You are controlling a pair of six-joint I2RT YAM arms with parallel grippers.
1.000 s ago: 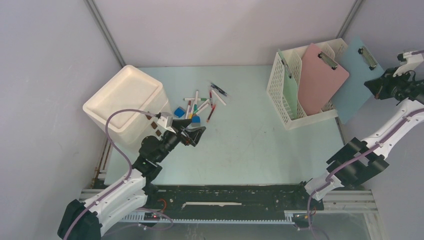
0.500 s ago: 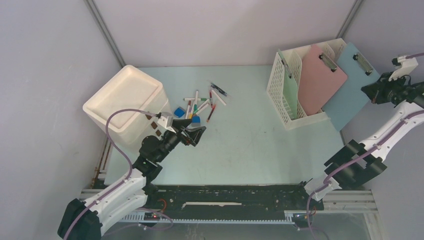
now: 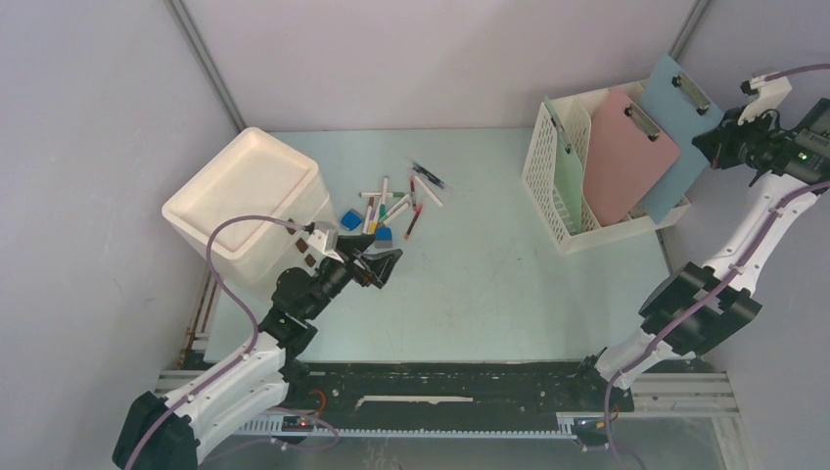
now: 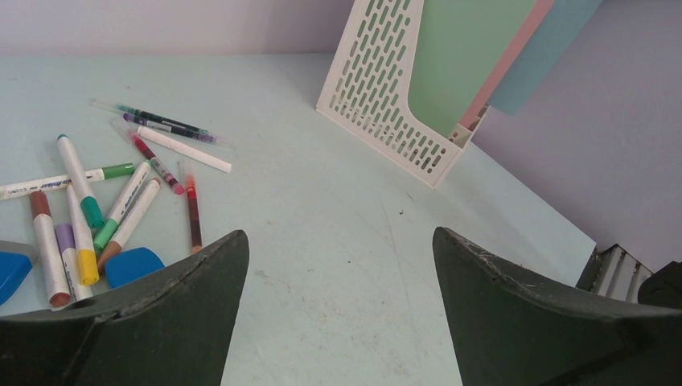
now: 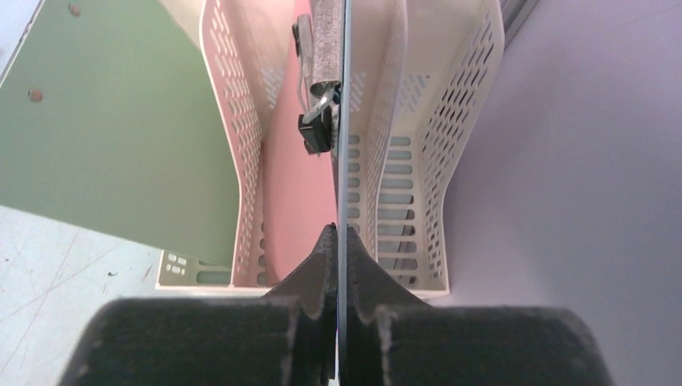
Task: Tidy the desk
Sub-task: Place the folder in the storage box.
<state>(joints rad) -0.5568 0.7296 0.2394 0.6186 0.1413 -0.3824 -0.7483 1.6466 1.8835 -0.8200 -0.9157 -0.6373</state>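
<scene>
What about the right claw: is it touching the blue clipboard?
Touching. The right wrist view shows the right gripper shut on the blue clipboard, its thin edge pinched between both fingers with no gap.

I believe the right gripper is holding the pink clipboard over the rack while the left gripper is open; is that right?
Not quite: the top view shows the right gripper holding the blue clipboard; the pink clipboard stands in the rack. The left gripper is open.

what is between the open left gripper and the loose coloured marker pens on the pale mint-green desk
A blue object. The left gripper hangs close to the marker pens, which lie just ahead and to its left, with the blue object between.
</scene>
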